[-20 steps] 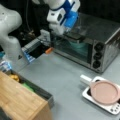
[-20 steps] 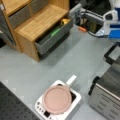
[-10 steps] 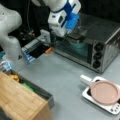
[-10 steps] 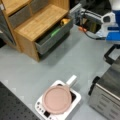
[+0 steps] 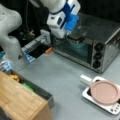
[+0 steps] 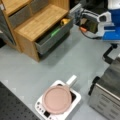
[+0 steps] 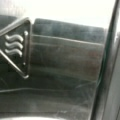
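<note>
Toaster oven is the thing the arm is busy with: it stands on the grey table toward a front view's right, a silver box with a glass door and three dark knobs in a column on its front. The gripper sits at the top edge of that door, on the side far from the knobs, pressed close against the dark door handle. The white and blue wrist above hides the fingers, so I cannot tell how far they are apart or if they have the handle between them. In the wrist view the camera is very near the oven; I see only dark glass, a metal edge and a triangle heat sign. The handle runs lengthwise along the top of the door, so its long line goes across the front of the oven, and it lies just under and in front of the gripper. In front of the oven there is a pink pan on a small white stove. A wooden cabinet with an open drawer stands well apart, at a front view's top left.
</note>
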